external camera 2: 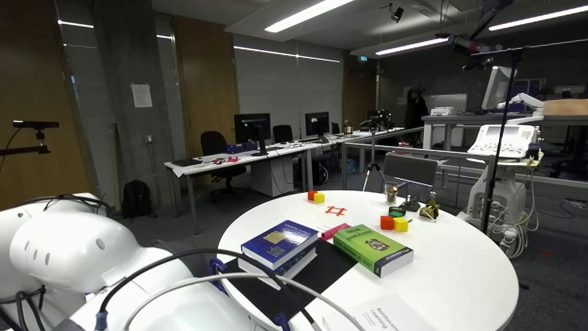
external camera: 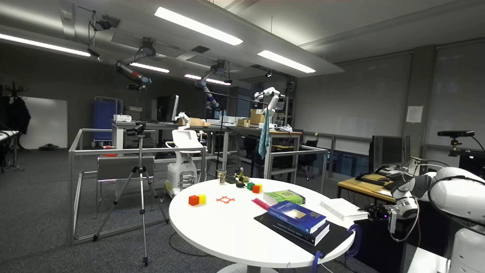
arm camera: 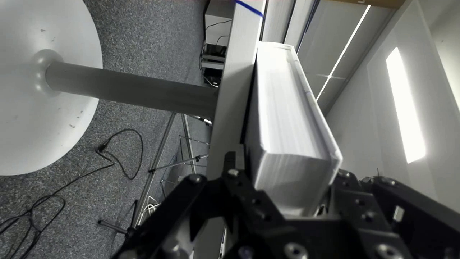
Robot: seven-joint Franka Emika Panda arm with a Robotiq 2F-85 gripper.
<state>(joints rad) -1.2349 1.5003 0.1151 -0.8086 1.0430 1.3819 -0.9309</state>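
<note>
White and round, the table (external camera: 223, 235) bears, in an exterior view, a red cube (external camera: 193, 200) beside a yellow cube (external camera: 202, 198) at 10 o'clock, a green book (external camera: 284, 196) at 1, and a blue book (external camera: 296, 215) atop a dark book (external camera: 291, 230) near 3. Farther right, at the rim between 2 and 3, a white book (external camera: 342, 209) lies with its corner grasped by the gripper (arm camera: 289, 171).

A blue book (external camera: 297, 215) is stacked on a darker book (external camera: 292, 231) over a black mat (external camera: 333, 242); a green book (external camera 2: 374, 248) is laid nearby, a glass (external camera 2: 391, 194) farther off.
</note>
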